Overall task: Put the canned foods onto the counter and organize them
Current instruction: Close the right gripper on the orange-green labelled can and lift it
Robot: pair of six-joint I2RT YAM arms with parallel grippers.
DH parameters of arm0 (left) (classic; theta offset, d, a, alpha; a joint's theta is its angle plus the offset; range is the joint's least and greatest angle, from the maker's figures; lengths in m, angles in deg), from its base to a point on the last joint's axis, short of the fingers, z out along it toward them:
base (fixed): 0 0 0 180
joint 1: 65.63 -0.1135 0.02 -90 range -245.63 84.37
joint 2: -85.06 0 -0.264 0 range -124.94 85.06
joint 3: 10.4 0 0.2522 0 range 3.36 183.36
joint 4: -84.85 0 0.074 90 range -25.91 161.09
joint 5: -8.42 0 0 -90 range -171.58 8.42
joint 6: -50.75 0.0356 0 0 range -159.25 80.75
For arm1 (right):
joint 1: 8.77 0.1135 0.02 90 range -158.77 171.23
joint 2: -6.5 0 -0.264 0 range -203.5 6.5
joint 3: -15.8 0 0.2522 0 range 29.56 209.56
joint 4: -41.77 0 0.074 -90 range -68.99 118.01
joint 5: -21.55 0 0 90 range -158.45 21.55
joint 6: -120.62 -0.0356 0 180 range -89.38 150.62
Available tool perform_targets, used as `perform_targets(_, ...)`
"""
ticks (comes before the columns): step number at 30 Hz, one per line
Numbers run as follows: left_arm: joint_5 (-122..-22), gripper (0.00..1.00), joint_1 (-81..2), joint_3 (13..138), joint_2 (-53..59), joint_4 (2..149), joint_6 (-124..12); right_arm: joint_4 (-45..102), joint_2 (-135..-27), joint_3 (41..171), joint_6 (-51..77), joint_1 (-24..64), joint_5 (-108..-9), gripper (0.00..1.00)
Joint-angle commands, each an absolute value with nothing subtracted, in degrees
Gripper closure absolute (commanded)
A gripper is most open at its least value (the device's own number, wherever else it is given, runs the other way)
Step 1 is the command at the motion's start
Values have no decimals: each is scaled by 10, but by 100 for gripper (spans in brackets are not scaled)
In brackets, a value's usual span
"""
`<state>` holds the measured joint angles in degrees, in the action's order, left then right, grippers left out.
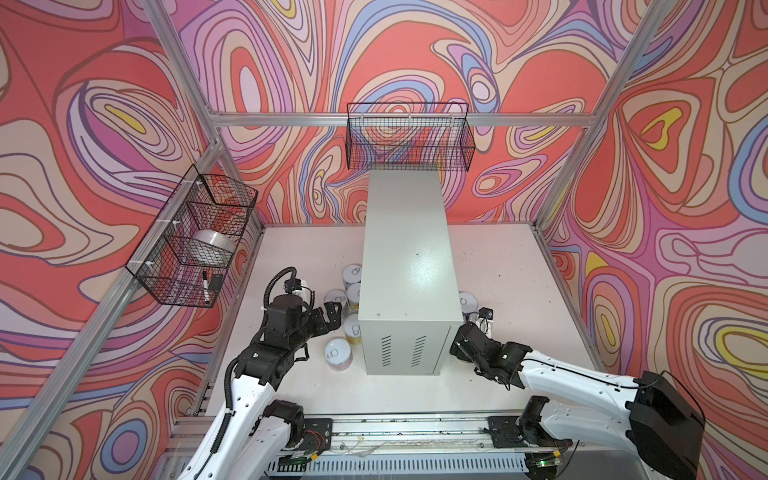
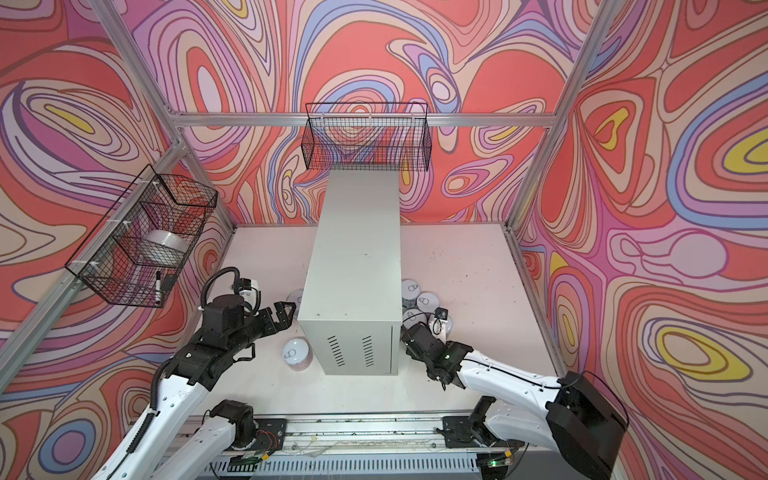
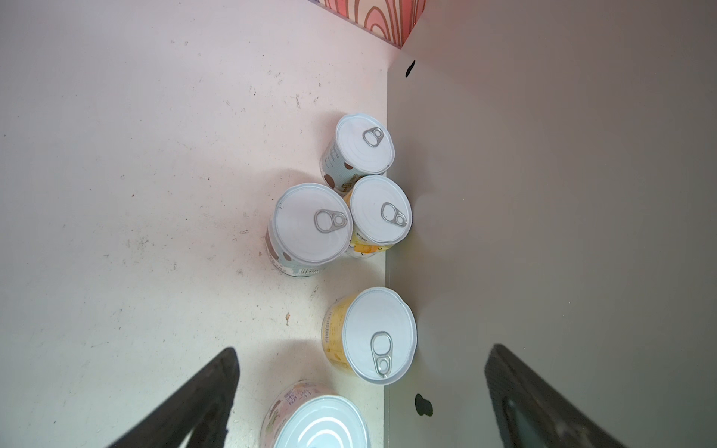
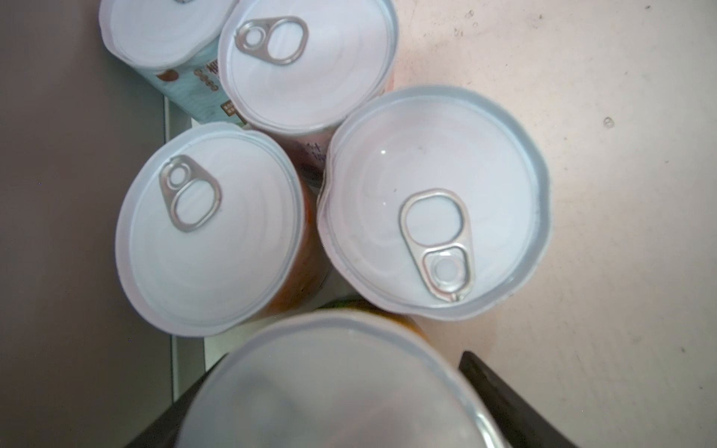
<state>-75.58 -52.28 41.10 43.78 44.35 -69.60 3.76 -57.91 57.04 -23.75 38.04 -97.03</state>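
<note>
While the left gripper [image 1: 335, 316] gapes empty above short silver-lidded pastel cans [image 3: 314, 223], the right gripper [image 4: 322, 388] straddles one, grip uncertain.

1. I see the scuffed white table [image 1: 507, 266] carrying the grey cabinet [image 1: 409, 266], upright between my claws.
2. Just beyond my left claw [image 1: 332, 316], five upright cans [image 3: 312, 223] stand beside the cabinet.
3. At my right claw [image 4: 326, 376], one can [image 4: 329, 411] stands between its jaws; four more cans [image 4: 430, 201] cluster just beyond.

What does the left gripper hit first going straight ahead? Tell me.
Probably the yellow-labelled round can with a silver pull-tab lid, lying between the fingertips of the open left gripper; depth is unclear.
</note>
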Motion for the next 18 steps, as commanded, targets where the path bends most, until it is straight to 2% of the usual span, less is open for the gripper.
perform_targets(1, -756, 0, -520, 402, 444, 453, -709, 16, -586, 564, -255, 388, -999, 10)
perform_targets(7, -754, 0, -517, 402, 445, 455, -710, 4, -602, 572, -270, 393, -1016, 15)
perform_targets(10, -765, 0, -517, 405, 449, 453, -713, 5, -600, 572, -273, 396, -1019, 23)
perform_targets(14, -773, 0, -517, 426, 444, 444, -710, -4, -586, 571, -277, 399, -1023, 44)
perform_targets(15, -777, 0, -517, 435, 440, 439, -709, -7, -580, 571, -277, 399, -1023, 53)
perform_targets(16, -781, 0, -517, 444, 436, 435, -707, -9, -574, 572, -275, 399, -1023, 66)
perform_targets(17, -790, 0, -517, 453, 433, 430, -709, -13, -568, 575, -273, 400, -1022, 85)
perform_targets(18, -806, 0, -517, 463, 428, 424, -713, -19, -563, 579, -272, 400, -1023, 96)
